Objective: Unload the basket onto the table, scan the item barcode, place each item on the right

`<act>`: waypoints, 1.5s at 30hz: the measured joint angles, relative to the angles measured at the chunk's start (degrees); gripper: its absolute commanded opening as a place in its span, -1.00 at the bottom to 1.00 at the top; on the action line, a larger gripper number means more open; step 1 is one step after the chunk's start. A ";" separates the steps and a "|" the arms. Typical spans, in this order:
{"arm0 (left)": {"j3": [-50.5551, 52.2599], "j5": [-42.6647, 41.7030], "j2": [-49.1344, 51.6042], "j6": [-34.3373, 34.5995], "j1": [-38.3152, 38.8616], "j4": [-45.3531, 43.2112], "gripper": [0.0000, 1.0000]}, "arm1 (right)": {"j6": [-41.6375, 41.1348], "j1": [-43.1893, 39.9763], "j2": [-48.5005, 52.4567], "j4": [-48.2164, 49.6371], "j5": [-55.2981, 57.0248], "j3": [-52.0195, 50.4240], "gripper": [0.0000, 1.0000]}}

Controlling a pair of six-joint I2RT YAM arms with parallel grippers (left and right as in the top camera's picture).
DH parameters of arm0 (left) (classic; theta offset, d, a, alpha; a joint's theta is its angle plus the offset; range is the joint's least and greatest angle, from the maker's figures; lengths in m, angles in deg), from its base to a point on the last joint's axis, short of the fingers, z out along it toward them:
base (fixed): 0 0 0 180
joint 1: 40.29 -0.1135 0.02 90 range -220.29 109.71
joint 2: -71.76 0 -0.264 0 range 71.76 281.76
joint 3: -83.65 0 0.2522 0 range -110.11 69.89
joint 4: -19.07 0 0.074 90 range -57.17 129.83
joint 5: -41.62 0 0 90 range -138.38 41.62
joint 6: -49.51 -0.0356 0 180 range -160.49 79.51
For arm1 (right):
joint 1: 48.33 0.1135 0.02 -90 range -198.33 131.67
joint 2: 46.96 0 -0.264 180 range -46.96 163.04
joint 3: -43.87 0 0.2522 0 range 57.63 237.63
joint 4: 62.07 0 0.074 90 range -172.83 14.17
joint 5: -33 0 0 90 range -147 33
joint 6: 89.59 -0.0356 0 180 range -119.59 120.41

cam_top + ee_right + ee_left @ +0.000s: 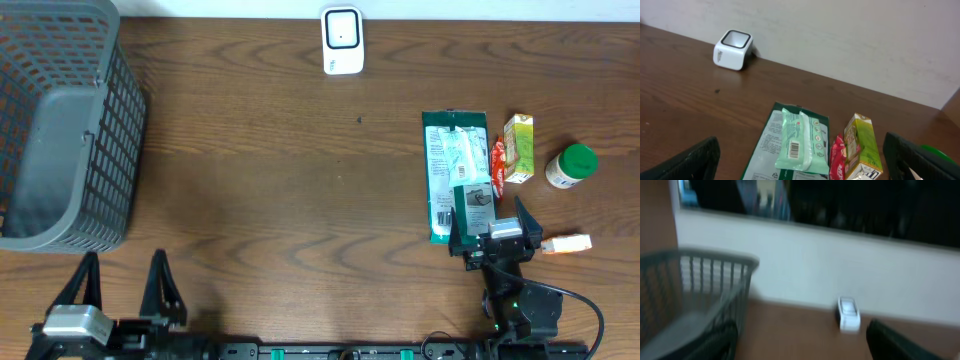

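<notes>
hovering wide open, empty, right gripper point(493, 222) sits at 6 o'clock of green wipes pack point(460, 155), at 3 o'clock on table point(280, 200); likely light, soft, slippery film, so pinch near edge. left gripper point(124, 285) open too, empty.

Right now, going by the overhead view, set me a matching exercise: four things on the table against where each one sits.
Things: 1 basket; 2 scanner; 3 bottle; 4 green pouch.
Places: A far edge, centre; B right of the juice carton; C left end of the table; D left of the red packet.
Pairs: 1-C; 2-A; 3-B; 4-D.
</notes>
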 measured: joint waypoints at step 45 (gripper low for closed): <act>50.03 4.31 -3.10 9.01 0.02 -34.47 0.66 | 0.00 0.00 -0.02 0.00 0.00 0.00 0.99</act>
